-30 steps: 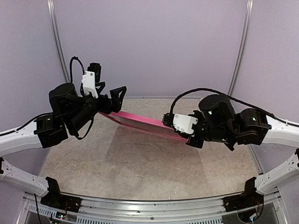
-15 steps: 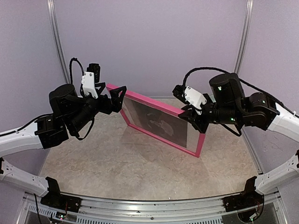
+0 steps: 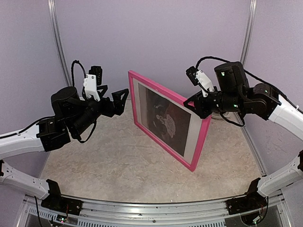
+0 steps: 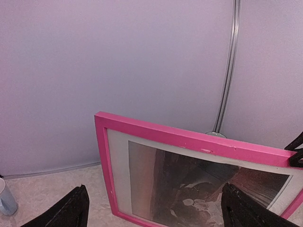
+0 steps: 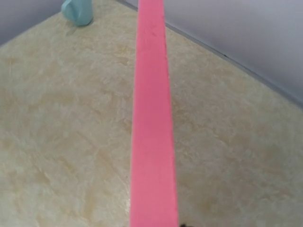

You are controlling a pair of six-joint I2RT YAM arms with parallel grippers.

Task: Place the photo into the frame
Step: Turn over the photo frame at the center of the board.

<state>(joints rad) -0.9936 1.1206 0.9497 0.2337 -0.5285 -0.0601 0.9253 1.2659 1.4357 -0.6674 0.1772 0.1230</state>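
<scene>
Left arm (image 3: 61,118) and right arm (image 3: 239,97): white links, black joint housings, white wrist brackets, looping black cables (image 3: 74,66), black triangular fingers (image 3: 122,97); green lights on right.

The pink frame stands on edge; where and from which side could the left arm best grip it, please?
Probably the frame's left upright rail, from the left: it is thin, stands free facing the open left fingers, and the right fingers pinch the top rail's far end.
</scene>
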